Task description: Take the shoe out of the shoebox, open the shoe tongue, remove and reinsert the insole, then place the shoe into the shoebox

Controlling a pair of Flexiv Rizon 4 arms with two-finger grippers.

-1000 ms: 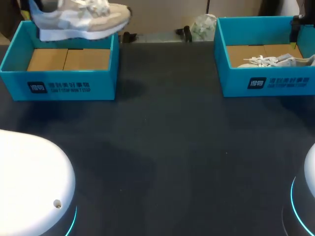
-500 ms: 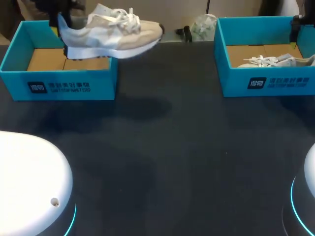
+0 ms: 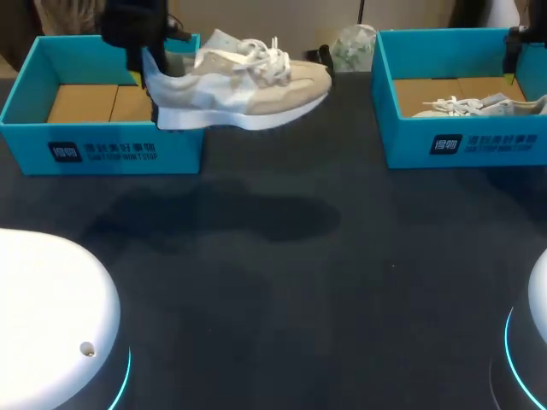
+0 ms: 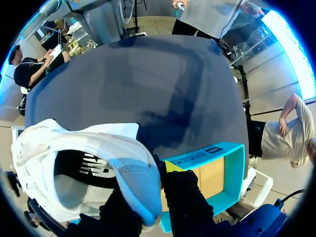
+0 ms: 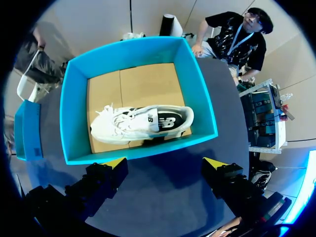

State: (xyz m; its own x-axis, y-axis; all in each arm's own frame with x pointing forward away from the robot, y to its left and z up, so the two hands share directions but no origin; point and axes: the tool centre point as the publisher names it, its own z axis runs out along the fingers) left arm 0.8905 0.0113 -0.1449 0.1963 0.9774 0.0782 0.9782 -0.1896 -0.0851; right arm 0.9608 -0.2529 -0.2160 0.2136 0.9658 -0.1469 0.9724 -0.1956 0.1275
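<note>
My left gripper [image 3: 147,79] grips the shoe [image 3: 248,85] by its heel, airborne, toe jutting past the left shoebox [image 3: 102,149] toward the table's middle.

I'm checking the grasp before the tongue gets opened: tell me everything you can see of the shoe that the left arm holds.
The shoe is a low sneaker with beige and pale grey panels, white laces and a thick white sole. It hangs roughly level in the air above the dark table, toe toward the right, heel near a corner of the left shoebox. The left hand pinches its pale blue heel with one finger inside the shoe and one behind it. Nothing else touches it.
</note>
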